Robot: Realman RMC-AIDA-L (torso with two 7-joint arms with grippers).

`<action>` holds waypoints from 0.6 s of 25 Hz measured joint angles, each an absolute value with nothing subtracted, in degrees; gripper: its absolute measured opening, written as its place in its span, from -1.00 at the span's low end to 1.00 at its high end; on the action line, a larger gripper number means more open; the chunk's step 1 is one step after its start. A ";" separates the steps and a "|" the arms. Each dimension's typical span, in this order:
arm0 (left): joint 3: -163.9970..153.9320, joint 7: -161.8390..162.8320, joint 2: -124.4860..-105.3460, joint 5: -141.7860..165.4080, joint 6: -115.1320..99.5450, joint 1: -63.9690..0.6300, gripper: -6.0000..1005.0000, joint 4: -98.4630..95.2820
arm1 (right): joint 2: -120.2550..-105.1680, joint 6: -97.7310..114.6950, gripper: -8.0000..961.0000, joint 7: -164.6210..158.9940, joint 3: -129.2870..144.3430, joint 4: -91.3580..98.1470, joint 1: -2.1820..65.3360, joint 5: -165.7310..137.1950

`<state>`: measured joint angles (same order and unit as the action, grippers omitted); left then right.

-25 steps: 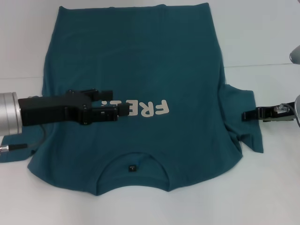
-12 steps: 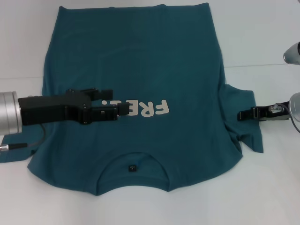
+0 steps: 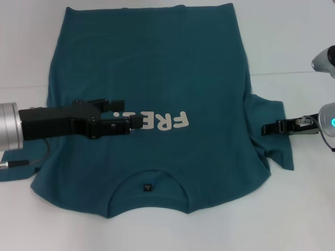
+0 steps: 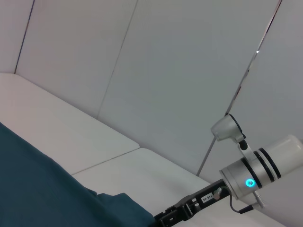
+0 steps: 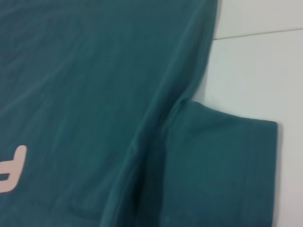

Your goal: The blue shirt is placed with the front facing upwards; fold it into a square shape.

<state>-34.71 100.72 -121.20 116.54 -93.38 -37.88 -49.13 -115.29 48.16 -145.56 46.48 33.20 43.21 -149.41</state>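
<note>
The blue shirt (image 3: 157, 68) lies flat on the white table, collar and dark neck label (image 3: 148, 186) toward me. Its white lettering (image 3: 167, 121) runs across the chest. My left gripper (image 3: 130, 112) reaches in from the left over the chest, open, and covers the lettering's left end. My right gripper (image 3: 267, 128) comes in from the right, its tip over the spread right sleeve (image 3: 275, 141). The right wrist view shows that sleeve (image 5: 222, 161) and the shirt body (image 5: 85, 85) close below. The left wrist view catches the shirt's edge (image 4: 38, 189) and the right gripper (image 4: 165, 220) far off.
White table (image 3: 298, 209) surrounds the shirt on the near and right sides. A seam line (image 3: 293, 72) crosses the table at the right. Part of the left sleeve (image 3: 13, 162) shows under the left arm. A white wall stands behind the table.
The right gripper has slid left, farther over the right sleeve. The left gripper and the shirt have stayed almost where they were.
</note>
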 joint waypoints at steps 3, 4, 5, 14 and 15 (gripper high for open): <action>-34.71 100.72 -121.23 116.54 -93.35 -37.88 0.74 -49.18 | -115.54 48.15 0.58 -145.54 46.49 33.20 43.48 -149.37; -34.71 100.72 -121.25 116.54 -93.35 -37.88 0.74 -49.18 | -115.62 48.04 0.58 -145.49 46.49 33.21 43.57 -149.31; -34.72 100.72 -121.27 116.54 -93.34 -37.88 0.74 -49.17 | -115.68 47.92 0.58 -145.45 46.49 33.21 43.63 -149.29; -34.63 100.72 -121.29 116.54 -93.34 -37.88 0.74 -49.22 | -115.84 46.77 0.58 -145.61 46.23 32.76 44.29 -149.23; -34.63 100.72 -121.29 116.54 -93.33 -37.88 0.74 -49.22 | -115.84 46.74 0.58 -145.64 46.20 32.67 44.32 -149.23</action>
